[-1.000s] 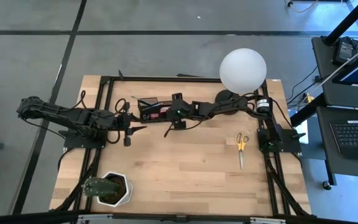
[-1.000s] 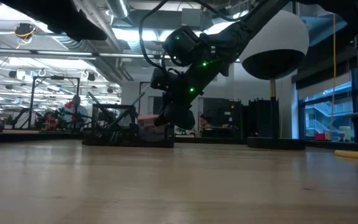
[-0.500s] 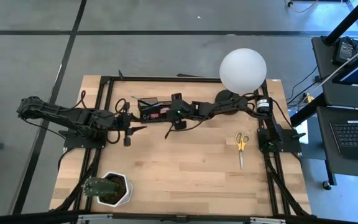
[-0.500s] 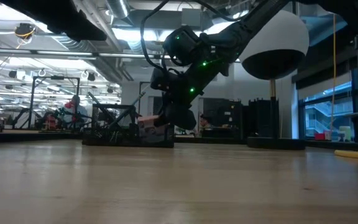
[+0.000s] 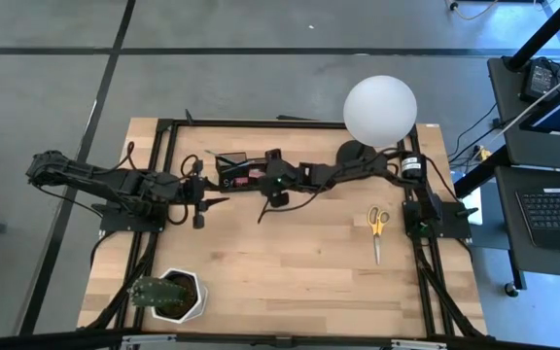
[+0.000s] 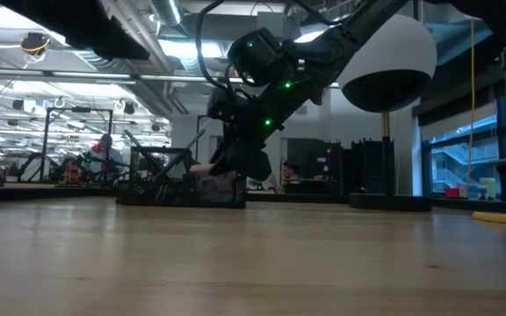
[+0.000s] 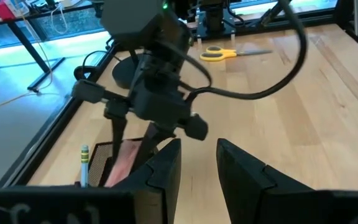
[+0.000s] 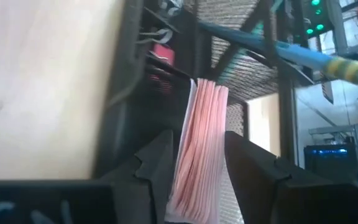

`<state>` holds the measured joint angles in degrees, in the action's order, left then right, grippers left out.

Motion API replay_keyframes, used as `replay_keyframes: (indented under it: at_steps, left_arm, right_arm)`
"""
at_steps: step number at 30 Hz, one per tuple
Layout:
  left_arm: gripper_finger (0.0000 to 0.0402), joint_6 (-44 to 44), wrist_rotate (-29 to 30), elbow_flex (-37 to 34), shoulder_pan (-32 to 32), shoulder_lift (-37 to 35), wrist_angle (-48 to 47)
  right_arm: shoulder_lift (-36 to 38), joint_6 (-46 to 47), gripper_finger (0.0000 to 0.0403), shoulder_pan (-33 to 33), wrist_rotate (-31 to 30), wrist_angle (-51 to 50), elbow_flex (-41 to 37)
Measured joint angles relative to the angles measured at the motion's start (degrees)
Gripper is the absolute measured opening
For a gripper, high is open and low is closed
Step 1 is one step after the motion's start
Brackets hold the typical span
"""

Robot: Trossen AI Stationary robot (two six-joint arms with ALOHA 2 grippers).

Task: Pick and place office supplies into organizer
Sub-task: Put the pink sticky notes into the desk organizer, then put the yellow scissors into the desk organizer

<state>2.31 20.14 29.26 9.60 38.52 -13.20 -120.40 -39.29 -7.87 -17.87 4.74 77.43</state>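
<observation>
High view showed the right gripper (image 5: pixel 251 178) reaching across the bench (image 5: pixel 299 272) to the black organizer (image 5: pixel 229 167), a bit of pink at its tip. The left gripper (image 5: pixel 214 201) waited just beside the organizer, on its near side. The yellow-handled scissors (image 5: pixel 376 233) lay well away from the organizer, toward the right arm's base, long axis running front to back.

Low view had the right gripper (image 6: pixel 235 162) hanging nose-down over the organizer (image 6: pixel 183 189), pink showing faintly beneath it.

Left wrist view showed the left arm's fingers (image 7: pixel 166 168) parted and empty, with a pencil (image 7: pixel 84 167) standing in the organizer.

Right wrist view was the telling one: the pink sticky-note pad (image 8: pixel 199 149) stood on edge between the right fingers (image 8: pixel 157 162), seated in the organizer. A sliver of gap on either side suggested the jaws had let go. I'd judge the scissors next, and the right arm nearer.
</observation>
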Motion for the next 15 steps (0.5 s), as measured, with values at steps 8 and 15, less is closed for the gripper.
replay_keyframes:
  at_steps: [8, 15]
  left_arm:
    - [0.0097, -0.02, 0.0, 0.02, -0.01, 0.0, -0.51]
    - [0.0097, -0.04, 0.0, 0.02, -0.01, 0.0, -0.89]
  right_arm:
    - [0.0, -7.01, 0.0147, 2.09, -0.23, -2.77, 0.02]
    - [1.11, -8.86, 0.0147, 4.03, -3.9, -4.35, 0.02]
